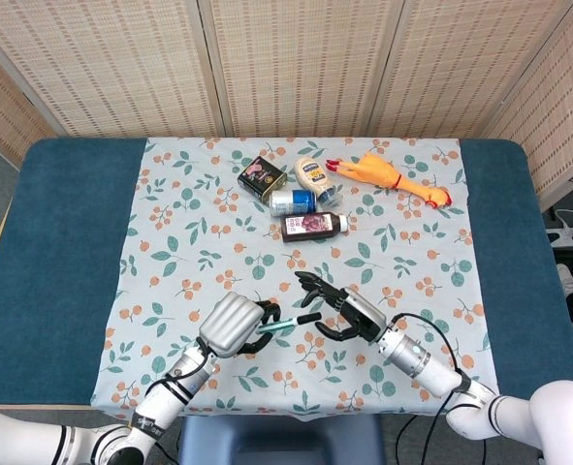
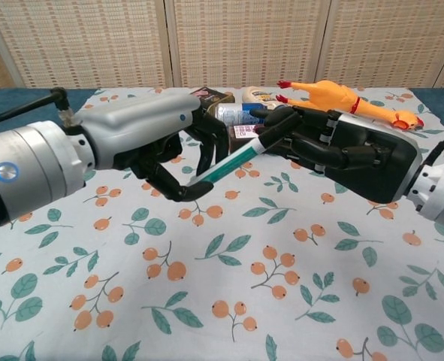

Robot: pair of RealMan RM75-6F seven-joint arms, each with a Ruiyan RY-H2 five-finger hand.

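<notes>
- here, your left hand [image 2: 158, 147] curls its fingers around the lower end of a teal pen [image 2: 225, 167], held tilted above the floral cloth [image 2: 229, 301].
- your right hand [image 2: 342, 150] pinches the pen's upper, dark-tipped end; its other fingers are bent in.
- further back on the cloth: dark tin [image 1: 261, 176], blue can [image 1: 292, 201], mayonnaise bottle [image 1: 312, 174], dark sauce bottle [image 1: 312, 225], rubber chicken [image 1: 391, 178], clustered near one another.

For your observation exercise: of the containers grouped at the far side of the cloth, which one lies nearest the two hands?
The dark bottle with the purple label, lying on its side; the blue can, mayonnaise bottle and black tin sit behind it.
</notes>
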